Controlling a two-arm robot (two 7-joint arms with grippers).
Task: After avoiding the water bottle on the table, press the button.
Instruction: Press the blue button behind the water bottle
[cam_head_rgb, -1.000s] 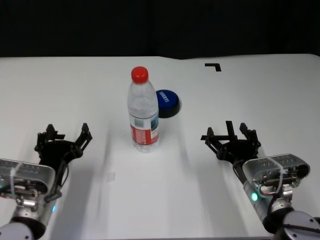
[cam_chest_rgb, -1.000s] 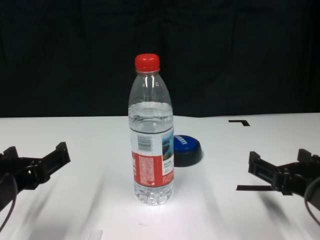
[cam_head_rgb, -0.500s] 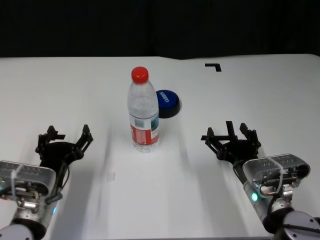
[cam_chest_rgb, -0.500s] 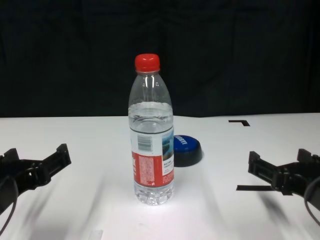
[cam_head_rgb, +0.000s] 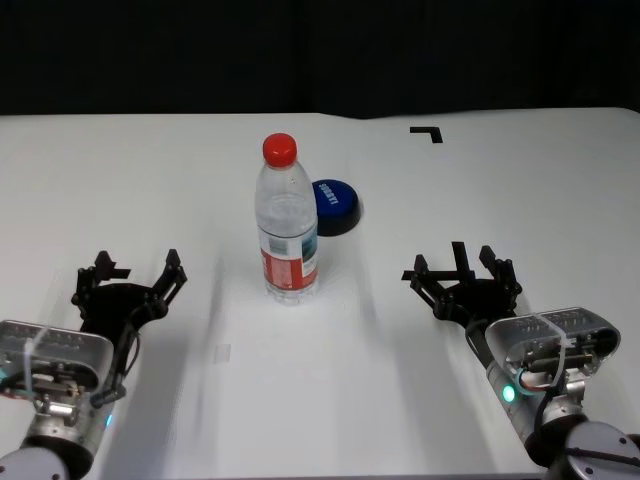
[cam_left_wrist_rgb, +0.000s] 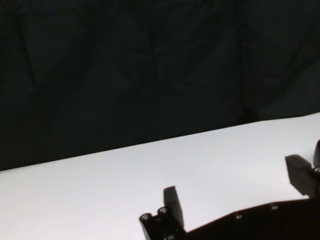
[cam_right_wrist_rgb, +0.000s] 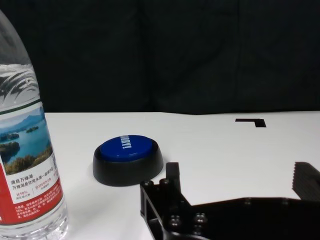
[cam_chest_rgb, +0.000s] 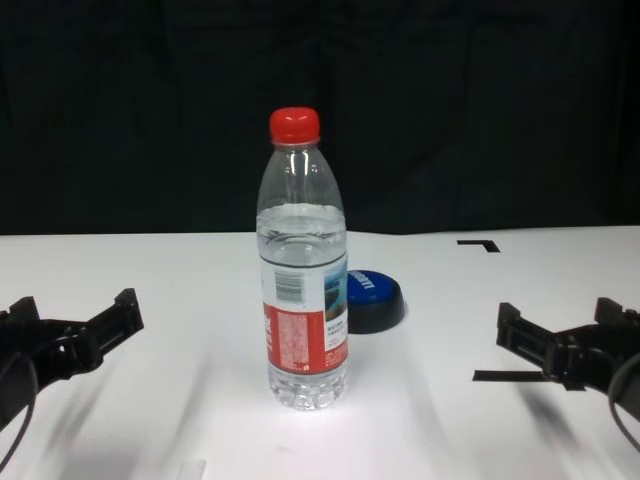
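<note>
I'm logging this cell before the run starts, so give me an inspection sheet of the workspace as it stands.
Surface: white table, flat, with black tape marks.
Job's things: water bottle upright, capped, mid-table; button just behind it toward the robot's right, unpressed as far as seen.
Clutter: nothing seen.
Grippers: left tool open, low over the table's near left; right tool open, near right; both empty.
Cables: white cable tie and wiring on the right wrist.
Surroundings: black curtain behind the table.

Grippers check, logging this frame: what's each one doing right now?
Left gripper: open, holding nothing.
Right gripper: open, holding nothing.
</note>
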